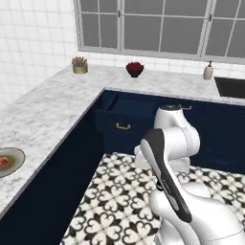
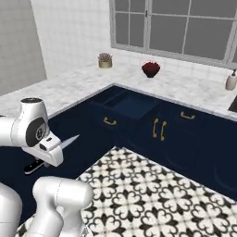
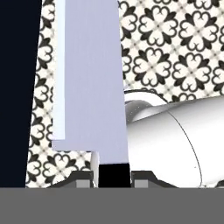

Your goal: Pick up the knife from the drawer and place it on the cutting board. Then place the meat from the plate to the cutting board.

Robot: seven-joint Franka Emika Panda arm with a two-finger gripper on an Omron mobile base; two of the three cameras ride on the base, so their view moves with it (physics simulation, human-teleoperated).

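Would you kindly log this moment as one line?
gripper: shut on knife, above floor | drawer: open | meat: on plate

The knife [image 3: 89, 83] in my gripper [image 3: 114, 178] has a smooth, matt silver-grey metal blade and a flat black handle. The bench [image 1: 43, 112] looks like polished grey-veined marble. The drawer [image 2: 127, 107] front is satin navy with a shiny brass handle. The floor [image 2: 152, 190] is glossy patterned tile.
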